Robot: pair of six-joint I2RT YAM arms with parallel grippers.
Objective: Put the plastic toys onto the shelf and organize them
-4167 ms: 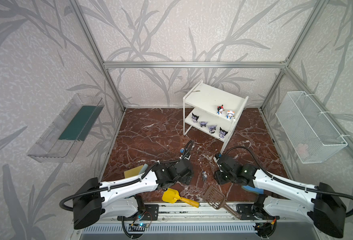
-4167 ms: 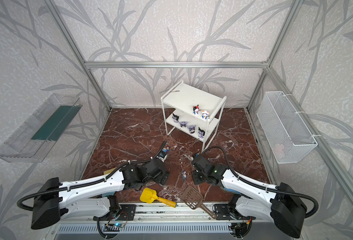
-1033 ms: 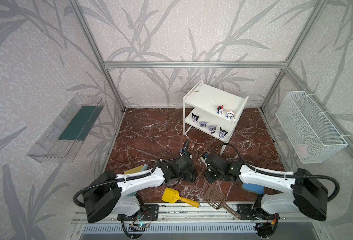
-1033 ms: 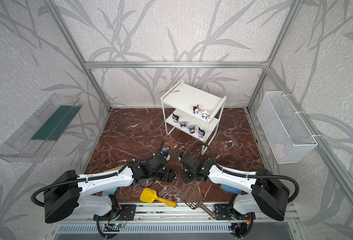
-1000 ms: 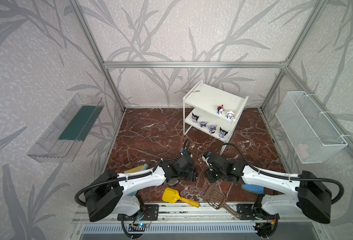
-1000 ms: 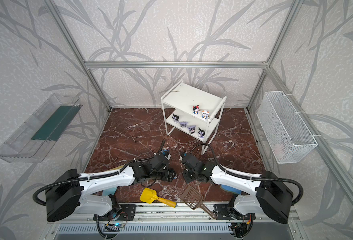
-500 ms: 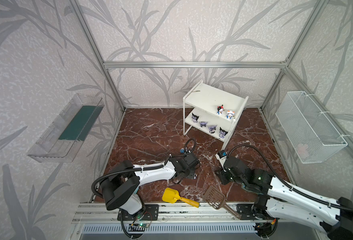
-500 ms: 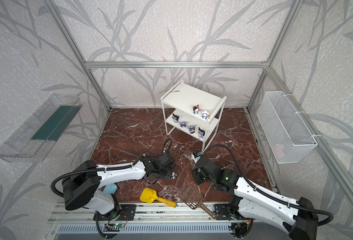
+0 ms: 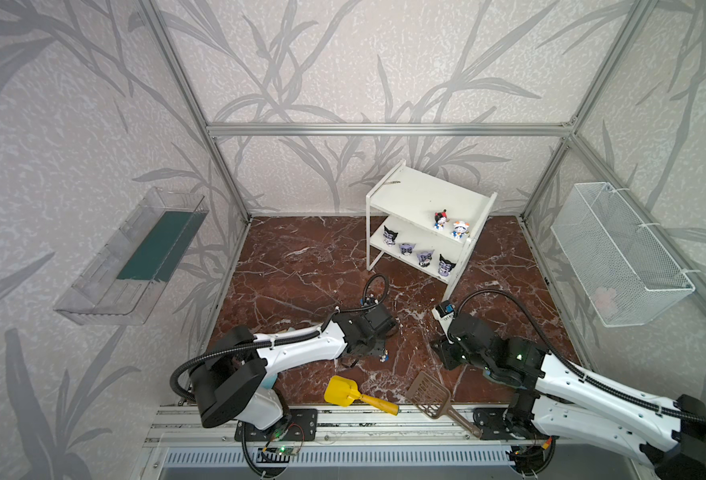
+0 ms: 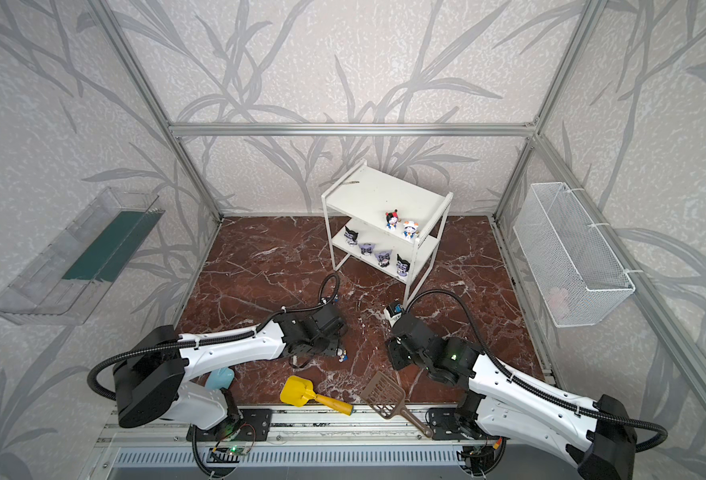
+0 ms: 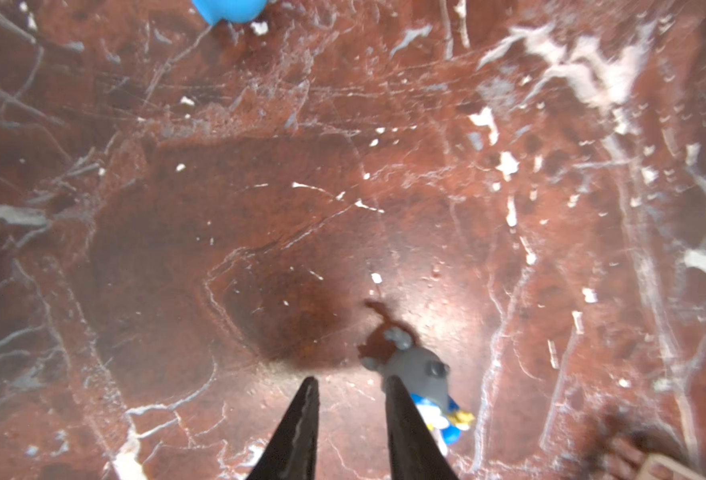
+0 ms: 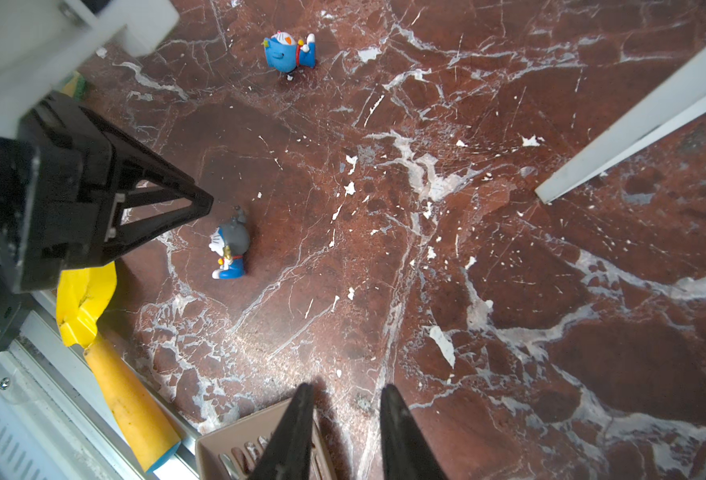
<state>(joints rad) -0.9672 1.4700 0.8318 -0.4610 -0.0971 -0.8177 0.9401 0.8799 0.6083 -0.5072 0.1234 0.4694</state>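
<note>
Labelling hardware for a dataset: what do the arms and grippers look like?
White shells, black joints, black ribbed cables on left arm and right arm; a green light on the right. Two black tapering fingers on left gripper and right gripper.

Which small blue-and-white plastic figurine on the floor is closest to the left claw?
The grey-headed figurine, just beside the left gripper; the blue-headed figurine lies farther off.

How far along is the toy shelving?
Done: six toys on the shelf, four pointed-ear ones on the lower tier and two blue-and-white ones on the upper.
In hand: nothing. The left pincer is open, with the grey-headed toy beside it, not between its jaws. The right pincer is open and empty.
Left: that toy and the blue-headed one, both lying on the floor.
</note>
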